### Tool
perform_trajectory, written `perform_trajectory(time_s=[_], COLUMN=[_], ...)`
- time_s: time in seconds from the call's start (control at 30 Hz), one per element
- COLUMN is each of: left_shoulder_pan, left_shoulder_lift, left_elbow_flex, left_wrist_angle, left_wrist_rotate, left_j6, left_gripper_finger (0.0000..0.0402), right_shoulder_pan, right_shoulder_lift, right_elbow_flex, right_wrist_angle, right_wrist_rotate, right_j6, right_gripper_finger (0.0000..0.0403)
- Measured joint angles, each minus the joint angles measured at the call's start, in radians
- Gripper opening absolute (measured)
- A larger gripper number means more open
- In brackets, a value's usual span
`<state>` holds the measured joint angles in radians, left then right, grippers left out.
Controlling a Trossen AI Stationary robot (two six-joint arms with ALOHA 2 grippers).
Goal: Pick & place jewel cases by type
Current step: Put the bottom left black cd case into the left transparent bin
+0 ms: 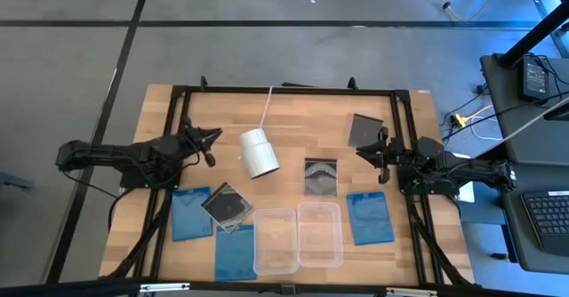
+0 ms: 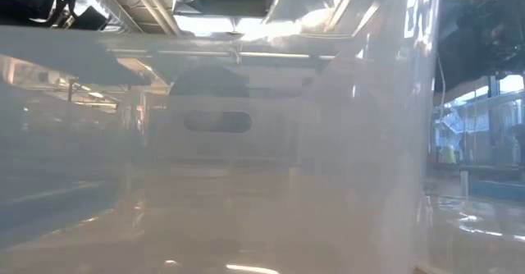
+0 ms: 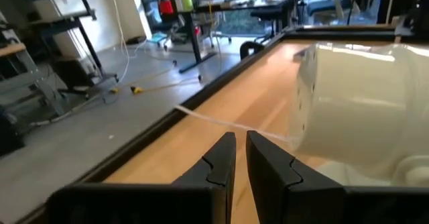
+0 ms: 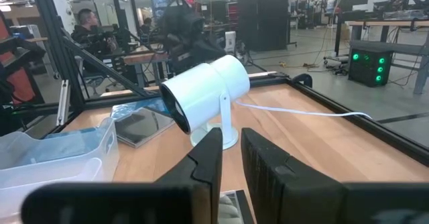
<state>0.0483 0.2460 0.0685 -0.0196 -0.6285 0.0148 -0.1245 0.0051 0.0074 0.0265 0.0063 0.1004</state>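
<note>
Left pincer (image 1: 213,135) and right pincer (image 1: 360,151) both narrowed, empty, flanking white lamp (image 1: 259,152)

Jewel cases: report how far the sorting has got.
Nothing looks sorted. Both clear trays sit empty. Three blue cases and three dark cases lie on the table, one dark one overlapping a blue. Nothing in hand: left gripper and right gripper are shut, empty, at the sides. All six remain.
</note>
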Motion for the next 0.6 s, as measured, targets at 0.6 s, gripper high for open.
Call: perform_trajectory(time_s=[0.6], left_shoulder_pan=[0.000], left_shoulder_lift=[0.058], left_elbow_flex=[0.000], left_wrist_angle=[0.001], left_wrist_rotate=[0.000], left_j6=[-0.177], left_gripper_finger=[0.0036], right_shoulder_pan=[0.000], right_shoulder_lift=[0.000], right_elbow_flex=[0.000], right_wrist_angle=[-0.001], right_wrist_rotate=[-0.008], right_j6=[0.079], right_gripper_finger=[0.0062])
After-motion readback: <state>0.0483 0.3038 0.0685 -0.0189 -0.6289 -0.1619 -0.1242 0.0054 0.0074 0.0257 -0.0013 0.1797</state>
